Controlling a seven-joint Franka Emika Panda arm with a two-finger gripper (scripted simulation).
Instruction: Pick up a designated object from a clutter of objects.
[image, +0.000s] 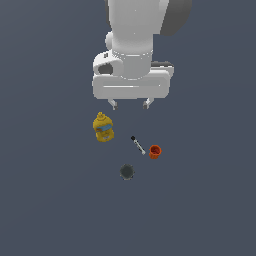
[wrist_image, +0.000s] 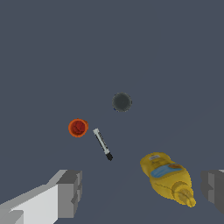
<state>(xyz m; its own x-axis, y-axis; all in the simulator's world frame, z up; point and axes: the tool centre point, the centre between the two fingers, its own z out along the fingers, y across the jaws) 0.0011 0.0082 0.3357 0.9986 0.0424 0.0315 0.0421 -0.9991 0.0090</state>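
Grey floor (image: 45, 200) bears bottle (image: 103, 128), stick (image: 138, 145), cup (image: 155, 151), disc (image: 127, 172) (all apart).

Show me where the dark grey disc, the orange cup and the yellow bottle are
dark grey disc (image: 127, 172), exterior view, centre of its top face.
orange cup (image: 155, 151), exterior view, middle of the cup body.
yellow bottle (image: 103, 128), exterior view, on its blue label.

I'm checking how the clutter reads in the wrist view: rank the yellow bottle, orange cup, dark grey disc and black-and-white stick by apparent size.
1. Yellow bottle, clearly largest, though nearest the camera.
2. Black-and-white stick, longer but thin.
3. Orange cup and dark grey disc look alike; unranked.
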